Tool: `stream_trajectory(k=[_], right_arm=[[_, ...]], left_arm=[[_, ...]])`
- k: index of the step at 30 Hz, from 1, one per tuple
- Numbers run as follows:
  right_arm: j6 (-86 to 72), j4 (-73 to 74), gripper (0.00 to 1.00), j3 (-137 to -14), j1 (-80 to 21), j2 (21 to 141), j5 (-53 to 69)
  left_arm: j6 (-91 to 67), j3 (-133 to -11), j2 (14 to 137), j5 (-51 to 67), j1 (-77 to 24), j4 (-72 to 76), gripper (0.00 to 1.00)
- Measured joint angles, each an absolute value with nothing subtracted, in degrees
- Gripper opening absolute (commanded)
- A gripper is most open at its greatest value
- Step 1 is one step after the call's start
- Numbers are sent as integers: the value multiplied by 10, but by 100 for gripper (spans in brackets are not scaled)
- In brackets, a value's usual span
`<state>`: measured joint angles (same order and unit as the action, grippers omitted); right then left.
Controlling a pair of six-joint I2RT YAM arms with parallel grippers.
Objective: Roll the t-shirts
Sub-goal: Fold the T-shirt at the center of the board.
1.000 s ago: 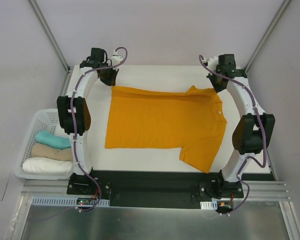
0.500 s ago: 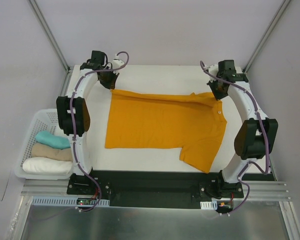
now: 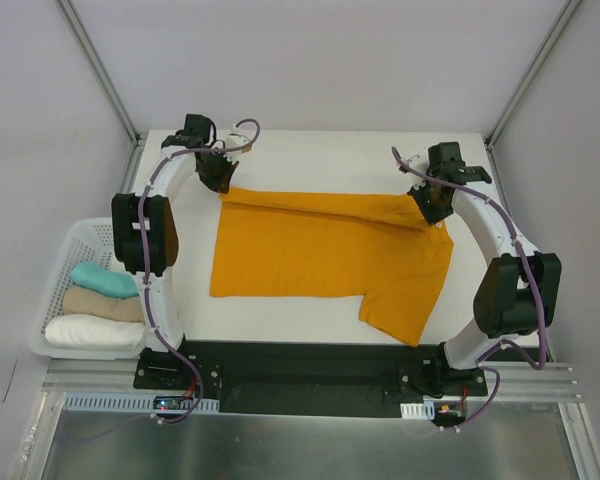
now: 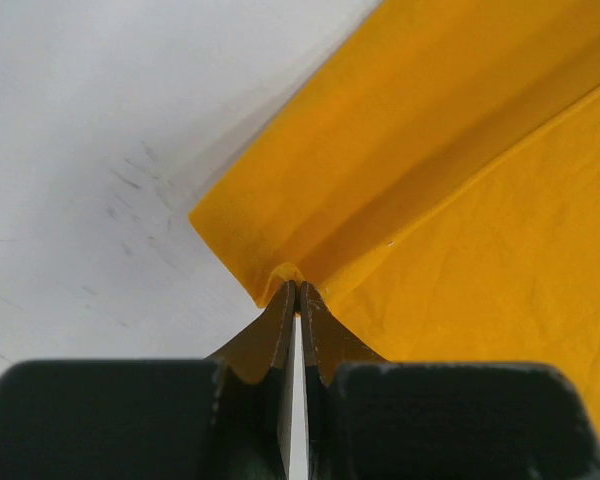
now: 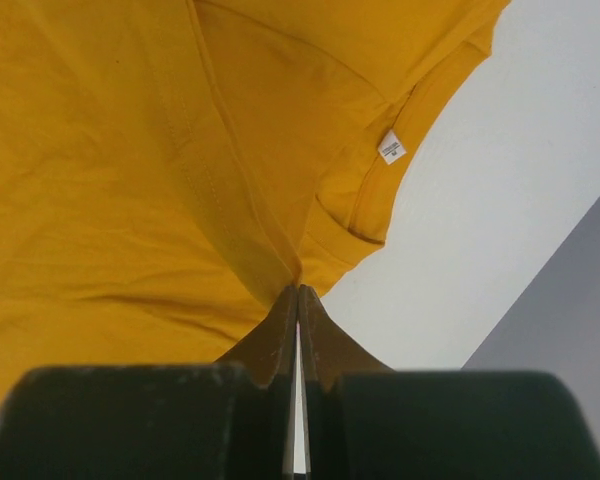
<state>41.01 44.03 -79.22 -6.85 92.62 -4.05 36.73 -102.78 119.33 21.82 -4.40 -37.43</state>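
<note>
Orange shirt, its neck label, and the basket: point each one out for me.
Orange shirt (image 3: 320, 250), top view, middle of the body.
Neck label (image 5: 391, 147), right wrist view, centre of the white tag.
Basket (image 3: 90, 238), top view, mesh of its far wall.

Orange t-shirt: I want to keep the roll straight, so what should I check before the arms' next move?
1. Left gripper shut on the t-shirt's far hem corner: ok.
2. Right gripper shut on the cloth beside the collar: ok.
3. Far edge turned over in one band running from gripper to gripper: ok.
4. Near sleeve tucked in: not ok, it sticks out past the body toward the near edge.
5. Number of cloth layers in each pinch: cannot tell.
6. Bare table beyond the fold: ok.
</note>
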Motion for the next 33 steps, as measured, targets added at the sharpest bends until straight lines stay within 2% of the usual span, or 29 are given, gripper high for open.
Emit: stream_trajectory(k=[4, 6, 9, 10, 13, 15, 18, 20, 22, 23, 24, 26, 33], right_arm=[[416, 446, 1, -775, -72, 925, -41], [420, 458, 1, -772, -72, 925, -41], [432, 492, 24, -776, -72, 925, -32], [432, 501, 32, -777, -72, 925, -29], [450, 550, 41, -802, -71, 926, -12], [462, 575, 42, -828, -68, 926, 5], [467, 592, 41, -879, -64, 941, 22], [466, 597, 38, -924, -63, 967, 29], [463, 594, 29, -965, -62, 1006, 34], [461, 593, 24, -983, -62, 1028, 36], [458, 594, 17, -997, -60, 1047, 38], [451, 590, 14, -1028, -52, 1094, 40], [439, 576, 8, -1107, -11, 1223, 27]], left_arm=[[367, -992, 1188, 218, -44, -376, 0], [368, -972, 1182, 218, -44, -379, 12], [374, -949, 1170, 217, -44, -390, 51], [377, -945, 1165, 215, -44, -396, 55], [378, -940, 1148, 205, -44, -406, 61], [378, -941, 1133, 205, -44, -409, 61], [372, -964, 1122, 206, -44, -418, 58], [364, -992, 1124, 206, -45, -417, 46], [349, -1023, 1132, 205, -45, -418, 34], [341, -1039, 1141, 205, -45, -418, 22], [334, -1054, 1151, 205, -45, -418, 16], [323, -1074, 1172, 205, -45, -415, 1], [299, -1089, 1253, 203, -45, -427, 0]])
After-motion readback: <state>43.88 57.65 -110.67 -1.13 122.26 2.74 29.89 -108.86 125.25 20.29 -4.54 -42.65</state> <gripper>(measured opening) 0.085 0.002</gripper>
